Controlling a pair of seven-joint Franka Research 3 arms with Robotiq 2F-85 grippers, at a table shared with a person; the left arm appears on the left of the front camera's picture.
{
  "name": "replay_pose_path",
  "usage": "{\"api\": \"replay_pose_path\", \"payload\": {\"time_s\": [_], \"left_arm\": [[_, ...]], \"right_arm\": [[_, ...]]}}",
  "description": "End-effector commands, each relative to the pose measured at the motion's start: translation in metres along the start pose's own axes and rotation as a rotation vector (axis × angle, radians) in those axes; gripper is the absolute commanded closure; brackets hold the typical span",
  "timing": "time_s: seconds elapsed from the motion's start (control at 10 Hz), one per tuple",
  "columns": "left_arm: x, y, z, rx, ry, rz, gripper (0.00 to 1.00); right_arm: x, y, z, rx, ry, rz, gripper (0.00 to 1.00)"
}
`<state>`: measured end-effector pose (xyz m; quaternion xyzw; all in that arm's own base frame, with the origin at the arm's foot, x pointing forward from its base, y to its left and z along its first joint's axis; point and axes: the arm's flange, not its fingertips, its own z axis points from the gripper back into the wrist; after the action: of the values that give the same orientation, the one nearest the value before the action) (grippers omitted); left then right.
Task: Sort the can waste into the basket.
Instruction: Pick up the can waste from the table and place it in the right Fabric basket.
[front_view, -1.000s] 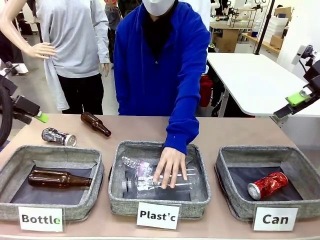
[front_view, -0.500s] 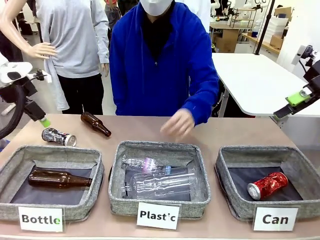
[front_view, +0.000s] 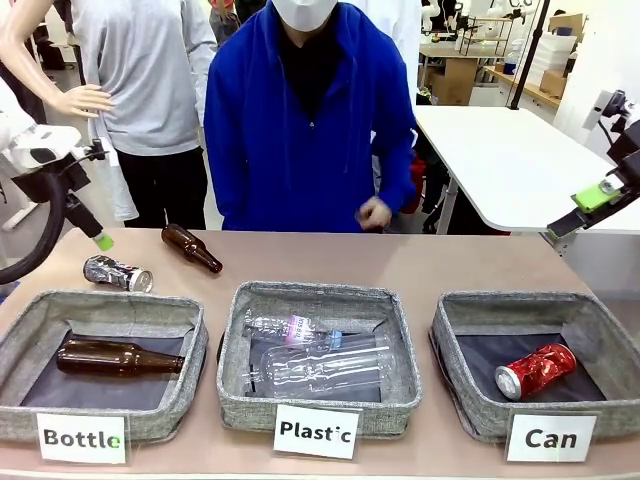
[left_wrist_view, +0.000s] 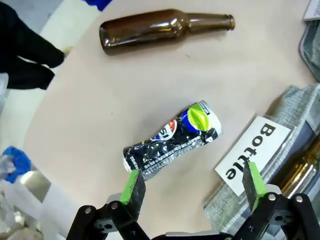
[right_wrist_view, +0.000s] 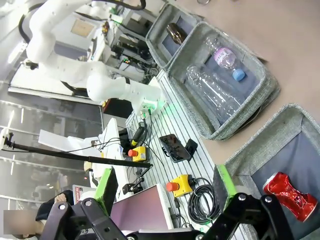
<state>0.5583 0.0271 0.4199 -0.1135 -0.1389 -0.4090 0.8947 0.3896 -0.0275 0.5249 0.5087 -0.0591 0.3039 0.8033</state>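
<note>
My left gripper (left_wrist_view: 192, 182) is open over the silver can (left_wrist_view: 172, 140) on the table (front_view: 430, 260) by the Bottle bin (front_view: 110, 300), height unclear. Next: I drop, clamp it, carry to the Can basket (front_view: 590, 310) holding the red can (front_view: 536, 370). My right gripper (right_wrist_view: 166, 187) is open, idle.

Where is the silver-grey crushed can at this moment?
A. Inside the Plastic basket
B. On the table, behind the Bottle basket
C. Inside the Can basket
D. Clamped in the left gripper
B: the silver can lies on the table just behind the Bottle basket. The left gripper is open above it and not touching it.
</note>
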Motion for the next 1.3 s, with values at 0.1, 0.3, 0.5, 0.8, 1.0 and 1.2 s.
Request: {"api": "replay_pose_path", "payload": {"time_s": [0.1, 0.3, 0.5, 0.8, 1.0, 1.2], "left_arm": [[0.01, 0.01, 0.006, 0.092, -0.02, 0.398, 0.0], [-0.001, 0.004, -0.002, 0.009, -0.002, 0.059, 0.0], [0.002, 0.005, -0.002, 0.033, -0.006, 0.159, 0.0], [0.004, 0.0, -0.003, -0.148, 0.041, -0.822, 0.0], [-0.013, 0.006, -0.003, -0.181, 0.066, -1.201, 0.0], [-0.016, 0.006, -0.007, -0.131, -0.001, -1.242, 0.0]], "right_arm": [[-0.001, 0.001, 0.004, -0.002, 0.011, 0.013, 0.0], [-0.001, 0.001, 0.004, -0.002, 0.011, 0.013, 0.0], [-0.001, 0.001, 0.004, -0.002, 0.011, 0.013, 0.0], [-0.001, 0.001, 0.004, -0.002, 0.011, 0.013, 0.0], [-0.001, 0.001, 0.004, -0.002, 0.011, 0.013, 0.0], [-0.001, 0.001, 0.004, -0.002, 0.011, 0.013, 0.0]]}}
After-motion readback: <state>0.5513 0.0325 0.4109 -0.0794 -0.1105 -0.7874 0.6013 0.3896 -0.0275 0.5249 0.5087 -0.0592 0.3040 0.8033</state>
